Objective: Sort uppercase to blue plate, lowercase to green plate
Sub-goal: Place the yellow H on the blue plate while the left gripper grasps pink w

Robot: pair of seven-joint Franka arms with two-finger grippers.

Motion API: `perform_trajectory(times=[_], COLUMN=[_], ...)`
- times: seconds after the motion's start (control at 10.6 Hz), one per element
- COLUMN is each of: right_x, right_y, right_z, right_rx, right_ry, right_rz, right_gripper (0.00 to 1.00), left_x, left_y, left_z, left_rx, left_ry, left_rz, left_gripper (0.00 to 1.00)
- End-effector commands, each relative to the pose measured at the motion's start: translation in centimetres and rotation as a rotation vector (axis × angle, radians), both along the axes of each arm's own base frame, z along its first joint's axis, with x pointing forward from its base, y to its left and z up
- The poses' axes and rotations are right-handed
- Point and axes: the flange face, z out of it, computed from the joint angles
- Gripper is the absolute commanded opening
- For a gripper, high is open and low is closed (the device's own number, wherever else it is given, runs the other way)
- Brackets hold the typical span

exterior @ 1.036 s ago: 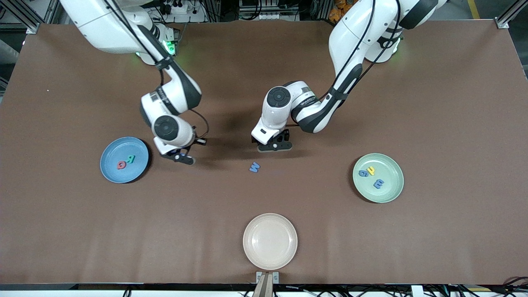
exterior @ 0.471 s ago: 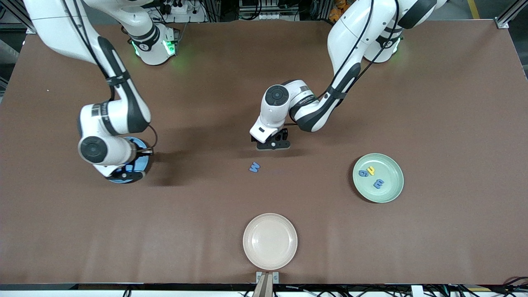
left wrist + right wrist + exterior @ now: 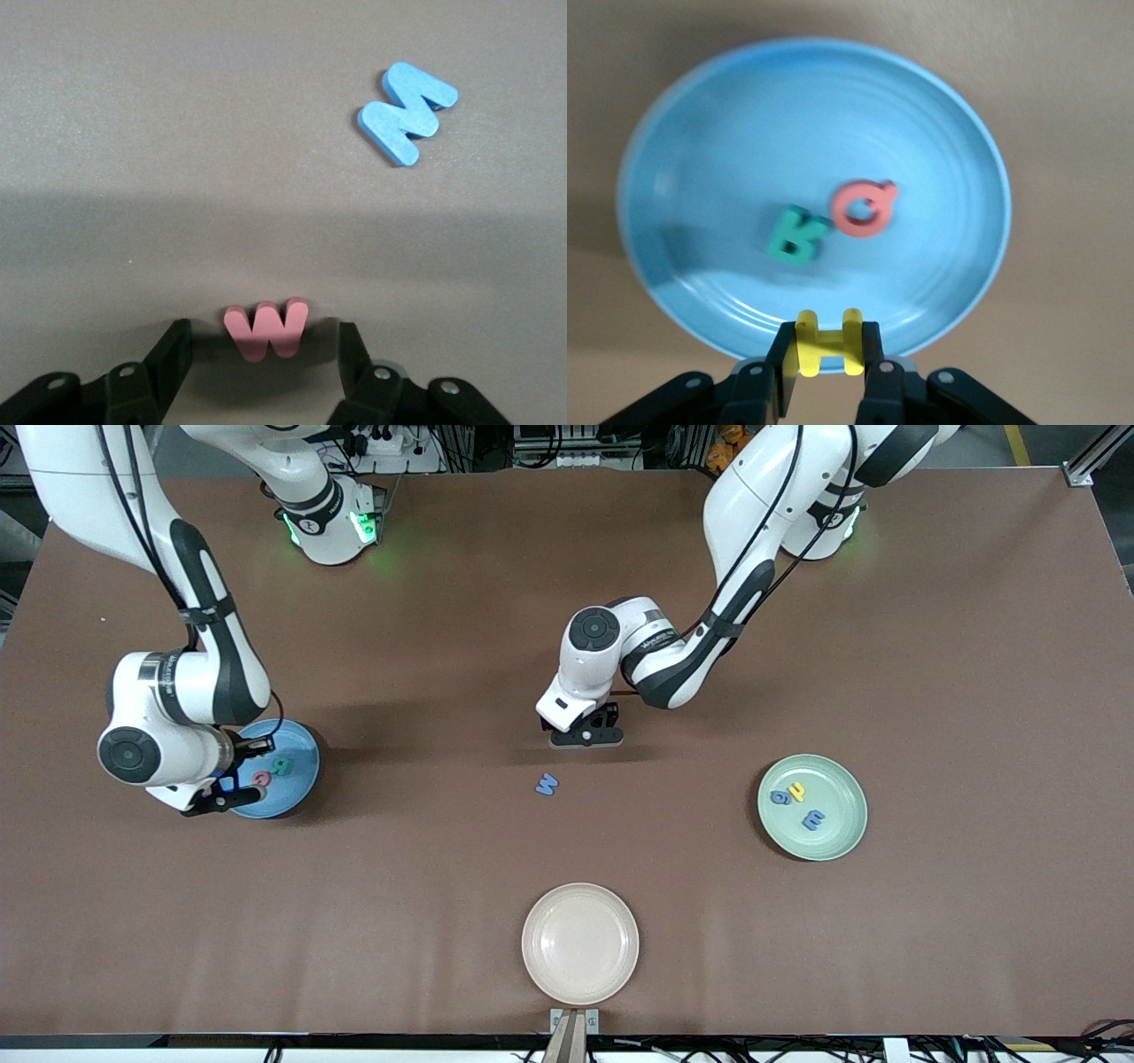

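My right gripper (image 3: 220, 794) is shut on the yellow H (image 3: 824, 352) and holds it over the rim of the blue plate (image 3: 299, 746) at the right arm's end. The teal R (image 3: 282, 766) and red Q (image 3: 261, 779) lie in that plate (image 3: 709, 150). My left gripper (image 3: 586, 736) is open and low over mid-table, with the red w (image 3: 266, 329) on the table between its jaws. The light-blue M (image 3: 547, 783) lies nearer the front camera than it. The green plate (image 3: 837, 837) holds the blue g (image 3: 780, 797), yellow h (image 3: 797, 789) and blue m (image 3: 812, 819).
A cream plate (image 3: 580, 943) sits empty near the table's front edge, at the middle.
My right arm has swung from mid-table toward its own end and now hangs over the blue plate's rim with the H. The left gripper has barely moved.
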Motion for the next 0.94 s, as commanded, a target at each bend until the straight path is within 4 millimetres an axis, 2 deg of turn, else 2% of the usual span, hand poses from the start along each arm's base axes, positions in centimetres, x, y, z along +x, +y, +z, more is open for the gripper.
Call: perform_trajectory(times=[0.0,0.09,0.19,0.28,0.66,0.75,0.85], right_x=[-0.5,-0.6,-0.6,-0.6,0.2,0.8,1.4], right_y=[-0.7,-0.9,-0.8,-0.9,-0.2,0.3,2.2], right_z=[-2.2,-2.6,-2.7,-2.7,-1.2,-0.1,0.9], right_rx=[0.003,0.003,0.003,0.002,0.0,-0.018,-0.02], right_ry=[0.037,0.039,0.041,0.04,0.043,0.049,0.052], right_rz=[0.029,0.025,0.027,0.024,-0.013,-0.057,-0.101], right_gripper=[0.4,0.45,0.7,0.8,0.82,0.82,0.82], left_x=[0.2,0.3,0.5,0.5,0.4,0.4,0.4], left_y=[0.0,-0.2,-0.2,-0.3,-0.3,-0.3,-0.3], left_z=[0.3,0.5,0.6,0.7,0.4,0.4,0.4], left_rx=[0.009,0.005,0.004,0.004,0.01,0.01,0.01], left_ry=[-0.031,-0.035,-0.039,-0.041,-0.042,-0.042,-0.042], left_rz=[-0.008,-0.014,-0.013,-0.015,-0.042,-0.042,-0.042], left_gripper=[0.73,0.72,0.71,0.68,0.64,0.62,0.6])
